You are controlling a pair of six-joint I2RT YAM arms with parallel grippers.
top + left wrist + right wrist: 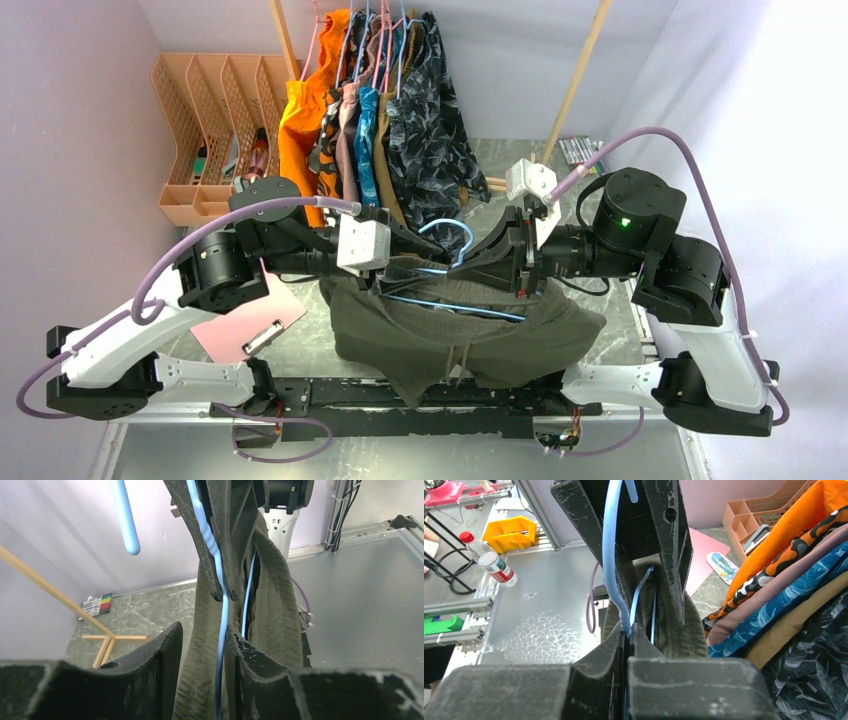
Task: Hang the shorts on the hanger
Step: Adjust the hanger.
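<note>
The olive-green shorts (pixel 460 340) hang draped over the light-blue hanger (pixel 455 305), held above the table's near middle, hook (pixel 455 232) pointing back. My two grippers meet at the hanger's neck from either side. The left gripper (pixel 425 262) (pixel 204 627) stands open, with the ribbed waistband (pixel 272 615) and the hanger's blue wire (pixel 221 620) running loosely through the gap. The right gripper (pixel 478 258) (pixel 628 630) is shut, its tips pinching the hanger wire (pixel 610 555) just below the neck, shorts fabric (pixel 679 630) hanging beside it.
A wooden rack (pixel 575 90) at the back carries several hung garments, among them an orange one (pixel 305 110) and a dark camouflage one (pixel 435 130), close behind the hanger. A peach desk organiser (pixel 205 130) stands back left. A pink clipboard (pixel 250 320) lies under the left arm.
</note>
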